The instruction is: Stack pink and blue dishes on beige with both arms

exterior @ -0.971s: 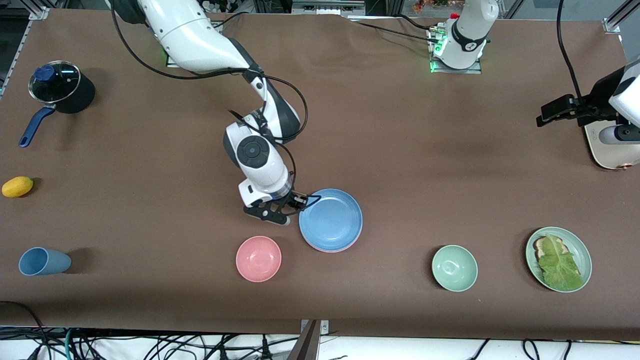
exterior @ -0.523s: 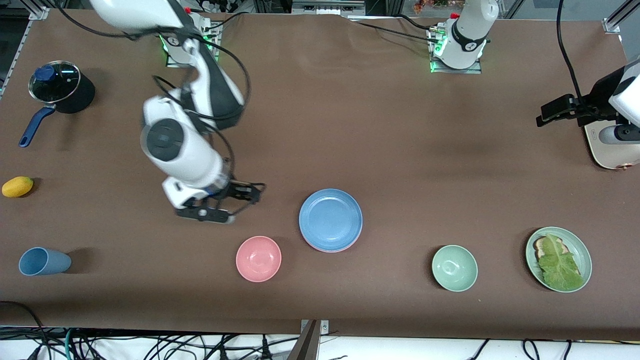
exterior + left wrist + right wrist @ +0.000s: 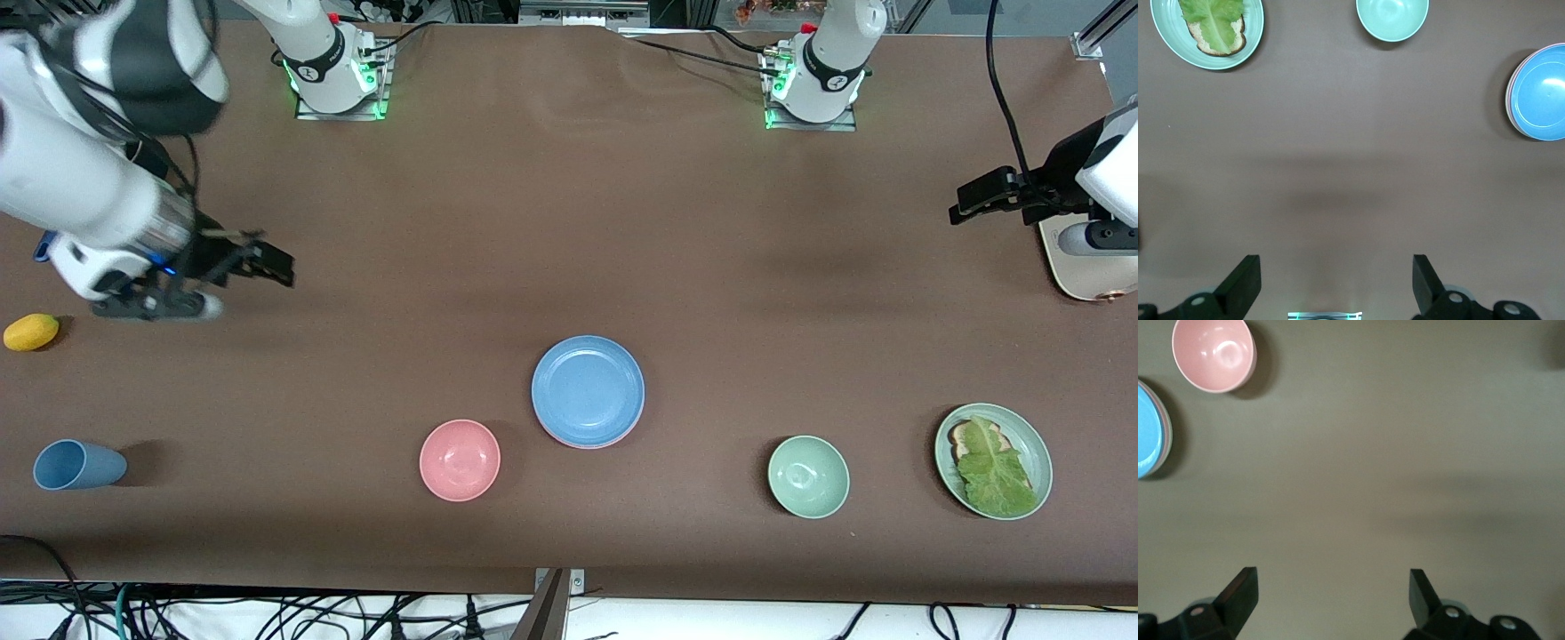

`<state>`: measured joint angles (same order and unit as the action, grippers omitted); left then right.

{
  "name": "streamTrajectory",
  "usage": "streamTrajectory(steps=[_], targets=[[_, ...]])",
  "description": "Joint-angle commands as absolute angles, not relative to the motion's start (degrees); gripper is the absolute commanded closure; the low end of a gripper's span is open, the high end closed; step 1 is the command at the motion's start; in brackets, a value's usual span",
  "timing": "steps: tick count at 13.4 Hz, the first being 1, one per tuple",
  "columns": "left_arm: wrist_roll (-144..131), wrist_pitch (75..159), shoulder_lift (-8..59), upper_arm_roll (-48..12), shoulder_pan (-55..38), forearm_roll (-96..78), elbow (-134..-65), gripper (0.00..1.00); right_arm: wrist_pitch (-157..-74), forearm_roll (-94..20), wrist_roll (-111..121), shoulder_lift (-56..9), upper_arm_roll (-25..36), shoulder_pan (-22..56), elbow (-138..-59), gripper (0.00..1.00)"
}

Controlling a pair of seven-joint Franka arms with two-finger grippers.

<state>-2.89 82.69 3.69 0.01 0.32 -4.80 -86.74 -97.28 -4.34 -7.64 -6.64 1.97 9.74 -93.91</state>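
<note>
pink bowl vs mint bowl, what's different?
Colour: the pink bowl is salmon pink, the mint-green bowl pale green. Place: the pink bowl sits close beside the blue plate, toward the right arm's end; the mint-green bowl stands toward the left arm's end, near the lettuce plate. Both are upright, empty and similar in size.

Robotics lab, not a kitchen. Two white arms bolted on metal base plates with green status LEDs at the 12 o'clock edge of a brown-covered table. Aluminium frame rails past that edge, cable tangle on the floor at 6 o'clock. Tableware is staged props: bowls, cup, saucepan.
</note>
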Motion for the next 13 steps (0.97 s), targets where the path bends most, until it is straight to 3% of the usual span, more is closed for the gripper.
streamTrajectory(steps=[1,6,13], targets=[[-2.02,82.62,3.87,0.18,0.09,-5.36,-85.96,0.0,-92.92,-4.31,-6.07,-0.37,0.79,7.57,-96.68,0.0],[-1.93,82.62,3.87,0.18,0.18,-5.36,-85.96,0.0,-86.41,-1.41,-5.8,2.11,-0.09,7.03,-93.7,0.0],[-1.93,82.62,3.87,0.18,0.09,-5.45,-85.96,0.0,-86.05,-1.32,-5.27,0.8,0.09,7.65,-90.36,0.0]])
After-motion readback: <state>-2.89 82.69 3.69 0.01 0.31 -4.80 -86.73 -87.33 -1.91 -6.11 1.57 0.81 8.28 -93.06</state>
